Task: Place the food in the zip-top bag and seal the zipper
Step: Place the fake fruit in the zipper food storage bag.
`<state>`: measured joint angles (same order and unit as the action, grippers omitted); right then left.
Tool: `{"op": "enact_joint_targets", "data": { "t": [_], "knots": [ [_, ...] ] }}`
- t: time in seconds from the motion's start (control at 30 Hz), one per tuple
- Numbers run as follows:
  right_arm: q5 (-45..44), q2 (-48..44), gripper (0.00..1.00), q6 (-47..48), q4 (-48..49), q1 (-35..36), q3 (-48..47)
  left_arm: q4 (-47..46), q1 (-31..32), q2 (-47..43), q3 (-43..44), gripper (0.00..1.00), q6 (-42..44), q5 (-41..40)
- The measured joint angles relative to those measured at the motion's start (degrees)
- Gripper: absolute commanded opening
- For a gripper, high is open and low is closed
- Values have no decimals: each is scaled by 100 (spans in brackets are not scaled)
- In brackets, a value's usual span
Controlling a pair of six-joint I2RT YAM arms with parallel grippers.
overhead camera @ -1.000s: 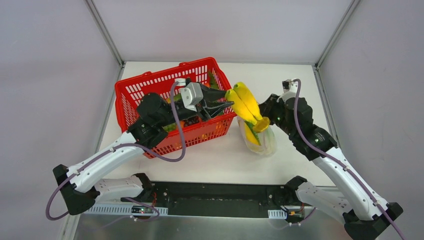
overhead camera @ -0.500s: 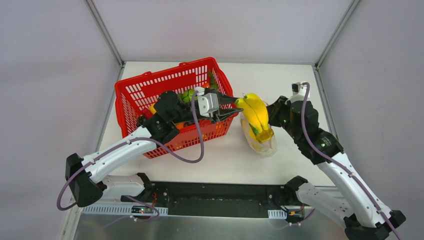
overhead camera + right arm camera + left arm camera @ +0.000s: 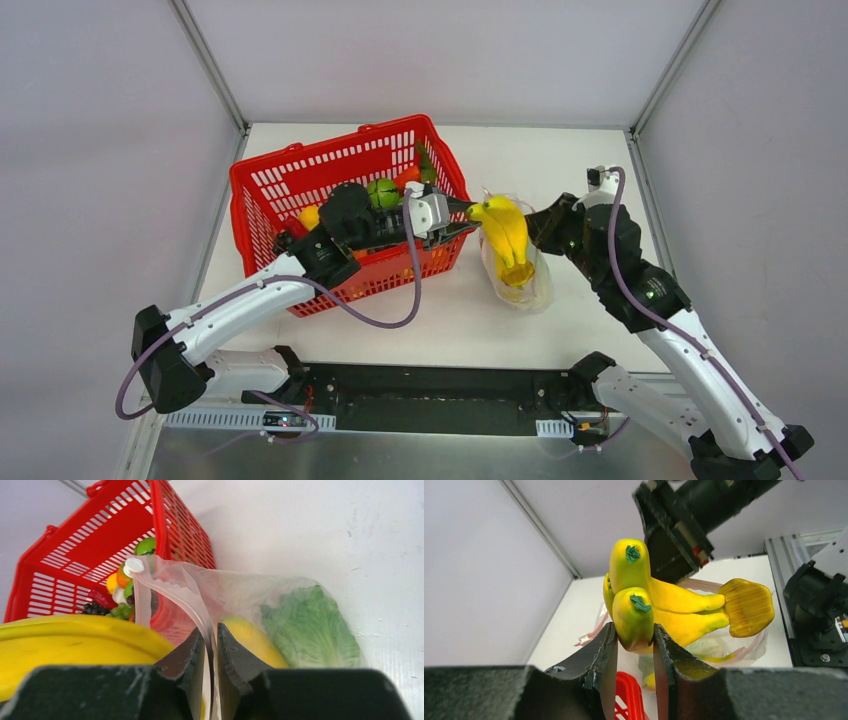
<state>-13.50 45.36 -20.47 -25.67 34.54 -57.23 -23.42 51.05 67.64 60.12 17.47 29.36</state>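
The bananas (image 3: 659, 605) are clamped between the fingers of the left gripper (image 3: 634, 645) at their blossom tips, so the bunch is carried by this arm alone and no regrasp is called for. From the fingertips the long axis of the bunch runs sideways across the left gripper, with the flat stalk end pointing to the right in the left wrist view; in the overhead view the stalk is tilted downward and appears to lie over or just inside the mouth of the zip-top bag (image 3: 525, 285). The bag is thus found ahead of and below the left gripper, directly under the far end of the bunch, while the red basket (image 3: 300, 180) is left behind the wrist. The right gripper (image 3: 211, 645) is closed on the near lip of the bag, and the pink zipper (image 3: 170, 590) is seen rising out from between its fingers, so the mouth is held up and open just beside the stalk. Inside the bag, ahead of the right gripper, a cabbage leaf (image 3: 310, 625) and a yellow piece (image 3: 250, 640) are already lodged. It is judged that the coming move depends on the stalk end being led down along the bunch's own axis into the mouth before the left fingers are parted.
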Motion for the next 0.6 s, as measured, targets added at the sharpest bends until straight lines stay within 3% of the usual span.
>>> {"op": "enact_joint_targets", "data": {
  "t": [0.53,0.6],
  "knots": [
    [330,-66,13,-125,153,26,-72,813,125,297,20,0,295,-424],
    [330,-66,13,-131,155,26,-72,1010,175,422,131,11,315,-411]
  ]
}}
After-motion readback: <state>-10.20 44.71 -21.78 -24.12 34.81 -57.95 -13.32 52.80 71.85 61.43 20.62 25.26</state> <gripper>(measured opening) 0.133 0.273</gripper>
